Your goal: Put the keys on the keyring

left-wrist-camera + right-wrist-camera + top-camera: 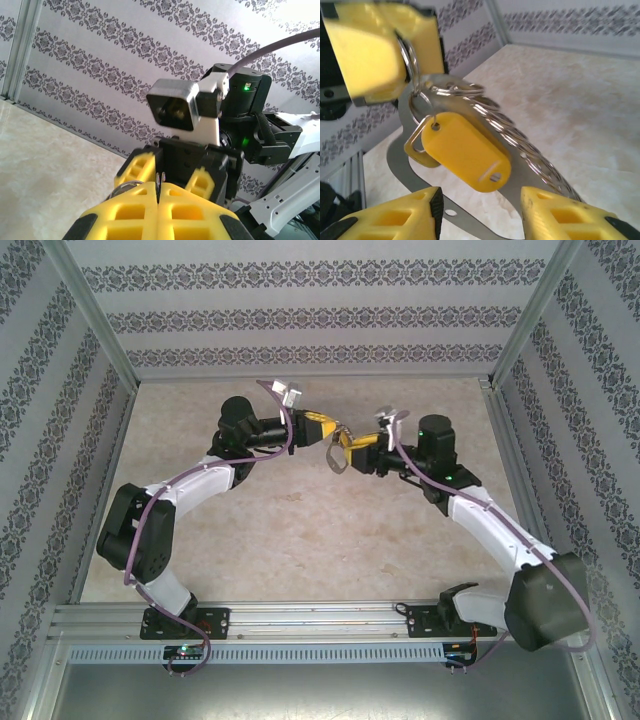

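1. The left jaws are closed, their yellow fingers [125,220] pressed together on a thin silvery ring [409,54] at the top of the keyring [395,162].
2. The right jaws stand open, their yellow fingers [560,215] well apart. The keyring's flat grey band and its chain [520,142] pass through the gap. Whether either finger touches them cannot be told.
3. The key [465,152], with an oblong yellow head, hangs from a small ring just below the left jaws, in front of the grey oval loop.
4. The chain of silvery rings slants from the clamped ring down toward the right-hand finger.
5. Seen from above, the two arms meet tip to tip over the far middle of the pale marbled desk [300,530]. The keyring dangles between them, above the desk.
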`<state>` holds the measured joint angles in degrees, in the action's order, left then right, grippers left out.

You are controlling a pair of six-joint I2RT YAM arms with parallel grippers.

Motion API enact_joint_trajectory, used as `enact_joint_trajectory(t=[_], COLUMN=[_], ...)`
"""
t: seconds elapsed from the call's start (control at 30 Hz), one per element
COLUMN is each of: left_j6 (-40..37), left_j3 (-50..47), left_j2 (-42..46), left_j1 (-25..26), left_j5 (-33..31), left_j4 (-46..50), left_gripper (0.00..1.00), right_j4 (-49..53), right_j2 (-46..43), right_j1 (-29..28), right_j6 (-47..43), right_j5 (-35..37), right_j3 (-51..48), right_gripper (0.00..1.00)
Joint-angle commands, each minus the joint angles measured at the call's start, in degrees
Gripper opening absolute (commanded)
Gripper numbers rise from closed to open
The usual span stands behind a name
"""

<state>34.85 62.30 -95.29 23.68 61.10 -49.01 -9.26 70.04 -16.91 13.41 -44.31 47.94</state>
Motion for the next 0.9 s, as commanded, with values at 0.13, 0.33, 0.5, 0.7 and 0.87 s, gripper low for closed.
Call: enact_joint_trajectory(t=[0.13, 0.33, 0.5, 0.7, 0.87], left_j6=[6.31, 8.05, 10.26, 10.81, 10.83], left_j3=[-1.07, -1.5, -1.52, -1.44, -1.2], left_j2=[-2.21, -2.58, -3.39, -3.59, -3.79], left_j1=[0.62, 0.61, 0.53, 0.61, 0.63], left_j5=[-0.51, -1.41, -1.68, -1.75, -1.77], left_j4=[-11.95, -14.17, -16.87, -17.26, -17.17], left_gripper=[0.0, 0.0, 0.0, 0.0, 0.0], right_j4=[-9.71, -18.17, -27.98, -36.34, -36.89], right_j2=[-3.6, -0.33, 4.16, 7.63, 8.5], right_j1=[0.67, 0.71, 0.68, 0.4, -0.22], right_j6=[10.95, 18.46, 25.23, 30.38, 30.62], right_j5=[1.64, 0.34, -2.52, -4.24, -4.98], right_j3=[0.13, 1.83, 2.13, 1.7, 1.6], right_gripper=[0.47, 0.47, 0.46, 0.45, 0.42])
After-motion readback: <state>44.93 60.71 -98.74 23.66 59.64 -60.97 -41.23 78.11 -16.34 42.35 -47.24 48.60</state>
